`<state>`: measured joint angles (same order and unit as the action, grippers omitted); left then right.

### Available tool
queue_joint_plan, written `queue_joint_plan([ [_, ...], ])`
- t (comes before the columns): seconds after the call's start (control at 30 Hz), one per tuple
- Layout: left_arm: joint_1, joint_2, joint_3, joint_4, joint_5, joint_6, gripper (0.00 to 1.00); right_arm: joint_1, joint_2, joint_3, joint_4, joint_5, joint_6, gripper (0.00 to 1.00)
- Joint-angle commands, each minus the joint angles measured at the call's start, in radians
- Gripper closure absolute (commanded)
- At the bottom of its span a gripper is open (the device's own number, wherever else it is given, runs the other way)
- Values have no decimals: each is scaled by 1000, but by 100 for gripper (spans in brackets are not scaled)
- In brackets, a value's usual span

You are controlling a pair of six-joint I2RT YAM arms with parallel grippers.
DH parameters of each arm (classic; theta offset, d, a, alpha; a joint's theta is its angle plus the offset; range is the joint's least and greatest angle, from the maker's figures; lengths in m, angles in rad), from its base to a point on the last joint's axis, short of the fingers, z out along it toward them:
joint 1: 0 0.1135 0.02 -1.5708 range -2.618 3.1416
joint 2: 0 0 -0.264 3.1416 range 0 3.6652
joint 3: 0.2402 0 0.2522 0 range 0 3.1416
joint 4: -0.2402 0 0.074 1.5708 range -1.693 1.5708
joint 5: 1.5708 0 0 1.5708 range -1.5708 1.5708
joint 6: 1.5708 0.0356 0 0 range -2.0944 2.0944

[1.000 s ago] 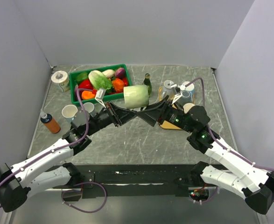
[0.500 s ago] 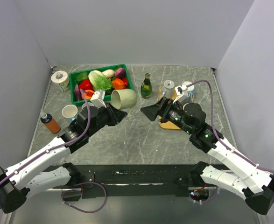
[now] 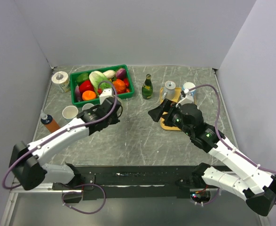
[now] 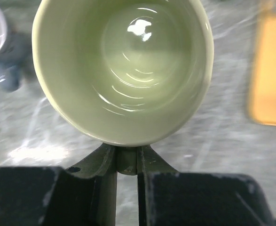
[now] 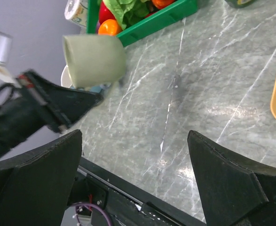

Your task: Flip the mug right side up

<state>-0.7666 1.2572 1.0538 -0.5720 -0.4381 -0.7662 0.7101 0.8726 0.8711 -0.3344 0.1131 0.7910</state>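
The pale green mug (image 4: 122,70) is held off the table by my left gripper (image 4: 127,157), whose fingers are shut on its handle; its open mouth faces the left wrist camera. In the right wrist view the mug (image 5: 94,60) hangs above the grey marble table, in front of the green crate. In the top view my left gripper (image 3: 110,108) points down left of centre, and the mug is hidden under the wrist. My right gripper (image 3: 156,113) is open and empty, right of centre, apart from the mug; its fingers (image 5: 43,160) frame bare table.
A green crate (image 3: 75,99) of vegetables stands at the back left. A dark bottle (image 3: 147,87) stands behind the centre. An orange board (image 3: 168,123) with small cups lies at the right. Paper cups (image 3: 70,113), a sauce bottle (image 3: 49,123) and a tape roll (image 3: 59,78) are at the left.
Both grippers met at the mug in the centre. The right gripper has let go and drawn back. The left arm has carried the mug leftward and turned its wrist downward.
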Motion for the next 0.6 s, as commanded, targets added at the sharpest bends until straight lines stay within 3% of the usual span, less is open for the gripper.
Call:
queue_joint_plan([
  [0.0, 13, 53, 81, -63, -119, 34, 99, -14, -1, 34, -22, 31, 11, 1],
  [0.3, 159, 166, 31, -20, 4, 119, 99, -32, -20, 25, -63, 33, 1, 1],
  [0.57, 217, 258, 51, 18, 75, 180, 99, -67, -29, 12, -71, 22, -7, 0],
])
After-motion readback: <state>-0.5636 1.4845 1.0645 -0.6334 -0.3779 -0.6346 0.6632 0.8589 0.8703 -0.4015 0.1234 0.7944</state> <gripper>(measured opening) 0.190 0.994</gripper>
